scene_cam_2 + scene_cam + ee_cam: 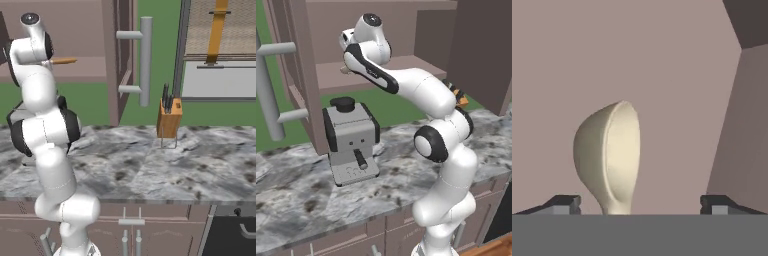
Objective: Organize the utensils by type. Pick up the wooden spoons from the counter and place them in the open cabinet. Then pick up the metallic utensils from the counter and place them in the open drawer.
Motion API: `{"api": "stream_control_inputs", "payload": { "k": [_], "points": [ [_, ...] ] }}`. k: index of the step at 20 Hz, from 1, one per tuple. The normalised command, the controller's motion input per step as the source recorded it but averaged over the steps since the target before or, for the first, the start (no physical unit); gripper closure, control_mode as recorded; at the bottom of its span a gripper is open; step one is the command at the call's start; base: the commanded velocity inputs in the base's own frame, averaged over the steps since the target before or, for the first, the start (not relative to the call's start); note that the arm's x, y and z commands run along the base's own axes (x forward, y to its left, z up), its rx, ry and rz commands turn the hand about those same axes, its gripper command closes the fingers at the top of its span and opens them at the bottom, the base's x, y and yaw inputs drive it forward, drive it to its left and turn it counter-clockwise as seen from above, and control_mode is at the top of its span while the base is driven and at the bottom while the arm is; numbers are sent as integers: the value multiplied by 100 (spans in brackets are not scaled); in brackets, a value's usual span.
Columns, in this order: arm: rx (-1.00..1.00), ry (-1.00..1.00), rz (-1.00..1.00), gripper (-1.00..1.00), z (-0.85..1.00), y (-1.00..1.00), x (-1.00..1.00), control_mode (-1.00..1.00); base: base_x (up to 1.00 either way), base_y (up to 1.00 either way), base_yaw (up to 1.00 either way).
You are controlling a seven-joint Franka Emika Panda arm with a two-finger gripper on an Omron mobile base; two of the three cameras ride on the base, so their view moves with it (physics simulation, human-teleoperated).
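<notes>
I'm seeing the wooden spoon (609, 157) sitting bowl-forward on the shelf of the open cabinet (371, 75), lying between the claw (641, 202) tips, which are standing wide apart, nothing gripped. In the right base view the spoon's handle is poking out beside the arm at shelf height. Below, on the marbled table (296, 200), I'm seeing a coffee machine (351, 140); a knife block (169, 117) is standing further right.
</notes>
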Motion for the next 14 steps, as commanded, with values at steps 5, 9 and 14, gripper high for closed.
{"api": "stream_control_inputs", "payload": {
  "k": [5, 9, 14],
  "points": [
    [0, 0, 2, -100, -19, 0, -62, -100, 0, 0, 0],
    [0, 0, 2, -100, -8, -3, -67, -100, 0, 0, 0],
    [3, -7, 1, -100, 0, -15, -97, -100, 0, 0, 0]
  ]
}}
